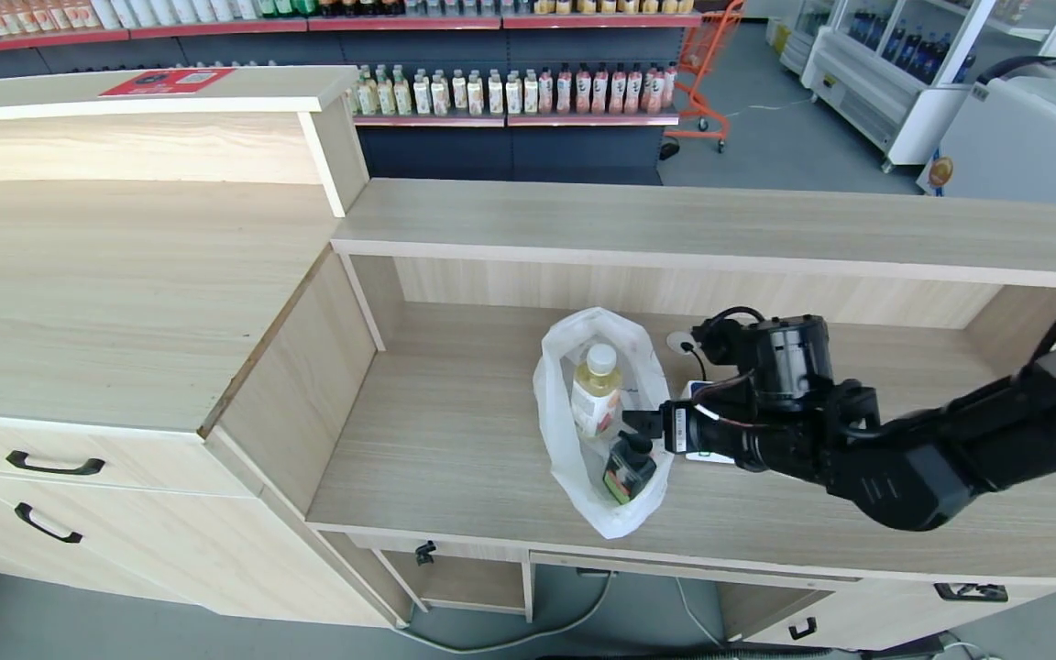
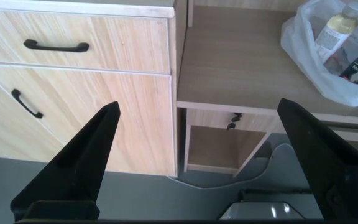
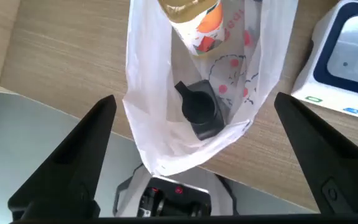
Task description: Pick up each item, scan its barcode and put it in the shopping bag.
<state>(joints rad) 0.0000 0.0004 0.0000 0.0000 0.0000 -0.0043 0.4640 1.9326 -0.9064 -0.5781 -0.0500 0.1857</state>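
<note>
A white shopping bag [image 1: 565,431] lies open on the wooden counter [image 1: 455,440]. Inside it are a yellow-drink bottle [image 1: 595,394] with a white cap and a dark bottle [image 1: 629,467] with a black cap. My right gripper [image 1: 645,425] hangs open just over the bag's right side, holding nothing. From the right wrist I look down on the bag [image 3: 145,124], the dark bottle [image 3: 201,115] and the yellow bottle [image 3: 194,18], with the open gripper [image 3: 196,102] above them. My left gripper [image 2: 199,107] is open and empty, raised out past the counter front. The bag [image 2: 303,56] lies far off.
A white and blue scanner [image 3: 347,56] sits on the counter right of the bag, mostly under my right arm [image 1: 904,458]. A raised shelf [image 1: 720,220] backs the counter. A taller cabinet with drawers [image 1: 79,467] stands at left. A cable port [image 1: 682,342] lies behind the scanner.
</note>
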